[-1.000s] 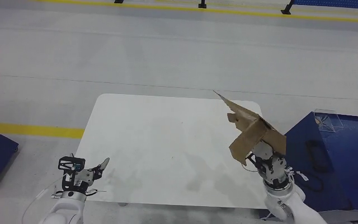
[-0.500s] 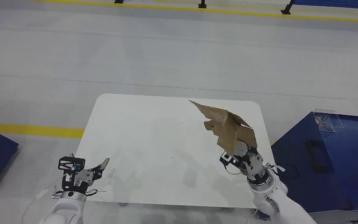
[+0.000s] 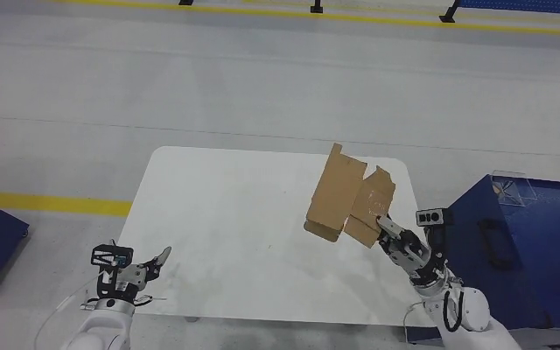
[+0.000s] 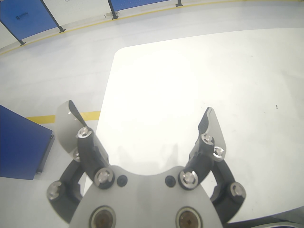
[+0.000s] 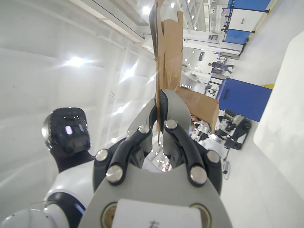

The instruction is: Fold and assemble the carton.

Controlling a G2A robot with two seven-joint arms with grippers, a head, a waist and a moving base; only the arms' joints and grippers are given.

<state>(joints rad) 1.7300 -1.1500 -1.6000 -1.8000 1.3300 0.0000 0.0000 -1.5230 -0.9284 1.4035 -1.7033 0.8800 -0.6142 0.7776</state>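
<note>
Your right pincer (image 3: 383, 227) is clamped on the near edge of a flat, unassembled brown cardboard carton (image 3: 337, 194), holding it up over the right-hand side of the white, round-cornered surface (image 3: 227, 236). From above, the carton reads as two long panels side by side. The longer one lies toward the middle of the surface and the shorter one nearer the pincer, both slanting away toward the far right corner. In the right wrist view the pincer (image 5: 158, 104) has its two grey fingers (image 5: 174, 105) pressed on either face of the carton (image 5: 169, 55), which stands edge-on and rises straight out from the fingertips, with a further panel angling off to one side. Your left pincer (image 3: 160, 256) sits by the near left corner of the surface, well apart from the carton, with its jaws spread wide and nothing between them. The left wrist view shows that pincer (image 4: 140, 110) gaping over the surface (image 4: 178, 79). A dark blue cabinet (image 3: 503, 249) stands on the floor just beside the right edge of the surface, and a yellow line (image 3: 61, 205) runs along the grey floor at the left
</note>
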